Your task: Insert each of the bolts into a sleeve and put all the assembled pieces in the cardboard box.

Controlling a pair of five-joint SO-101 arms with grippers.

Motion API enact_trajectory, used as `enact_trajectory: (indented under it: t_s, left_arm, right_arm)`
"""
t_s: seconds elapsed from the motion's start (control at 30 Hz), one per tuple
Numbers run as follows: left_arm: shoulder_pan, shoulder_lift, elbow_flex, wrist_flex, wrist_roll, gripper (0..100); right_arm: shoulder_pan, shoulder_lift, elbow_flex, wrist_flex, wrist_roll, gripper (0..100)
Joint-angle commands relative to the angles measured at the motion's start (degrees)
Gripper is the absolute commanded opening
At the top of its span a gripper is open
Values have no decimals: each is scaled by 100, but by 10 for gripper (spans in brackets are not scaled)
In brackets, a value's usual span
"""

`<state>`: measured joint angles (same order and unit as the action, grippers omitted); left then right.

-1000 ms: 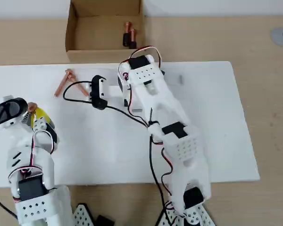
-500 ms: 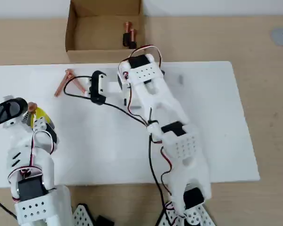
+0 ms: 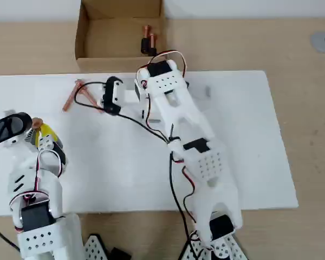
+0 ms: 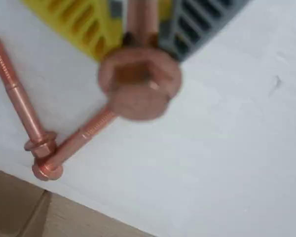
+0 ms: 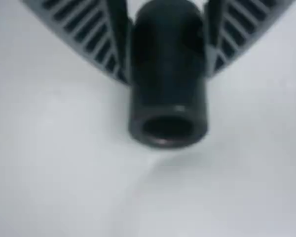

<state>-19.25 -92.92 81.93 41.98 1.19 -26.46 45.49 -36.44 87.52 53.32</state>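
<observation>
A: Largest lots first?

B: Item 1: wooden table [image 3: 309, 135]. Item 2: white sheet [image 3: 249, 151], across the middle of the high view. Item 3: right arm [image 3: 173, 103], from bottom centre up to upper centre. Item 4: left arm [image 3: 35, 184], lower left. Item 5: cardboard box [image 3: 81, 32], top of the frame, left of centre, with 2 assembled pieces [image 3: 148, 40] against its right wall.

A: Tools?

B: Right gripper [image 5: 167, 34]: clamped on 1 black sleeve [image 5: 168, 98], open bore toward the wrist camera, over the sheet. Left gripper [image 4: 138, 17]: clamped on the shank of 1 copper bolt [image 4: 139, 81], head toward the camera, at the left edge of the high view.

A: Loose stock?

B: 2 spare bolts [image 4: 20, 96] on the sheet, upper left of the high view, below the box. Heads together, shanks spread apart.

A: Step in hand?

B: By my reading, mating. Each arm has its half, but the 2 halves are well apart. The next move calls for bringing the bolt tip and the sleeve bore onto 1 line, then pushing through. A tilt would likely catch on the rim. After that comes 1 carry to the box.
</observation>
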Motion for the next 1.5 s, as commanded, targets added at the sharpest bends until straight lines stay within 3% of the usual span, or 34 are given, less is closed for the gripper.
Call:
enact_trajectory:
  t_s: [0.0, 0.27, 0.6, 0.73, 0.93, 1.1, 1.23, 1.47]
  left_arm:
    - [97, -101, -448, 26, 0, 6]
    - [105, -101, -589, -18, 536, 6]
    - [97, -101, -1020, 26, 273, 6]
    - [105, -101, -1020, 26, -202, 6]
    - [141, -101, -1204, 35, -281, 6]
    - [633, -101, -1275, 26, -281, 5]
    - [993, -110, -1398, 176, -281, 5]
    - [1486, -233, -2409, 1327, -281, 5]
  right_arm:
    - [40, -303, -1182, 686, -721, 12]
    - [101, -919, -3538, 1503, -2022, 12]
    - [101, -2809, -3679, 1503, -2743, 12]
    - [110, -3776, -2844, 1503, -3086, 12]
    - [-92, -5385, -382, 1495, -4615, 12]
    - [-435, -6149, 1033, 1240, -5732, 12]
    - [-734, -6686, 1499, 1055, -5714, 12]
    - [-1587, -7635, 2756, 923, -5758, 12]
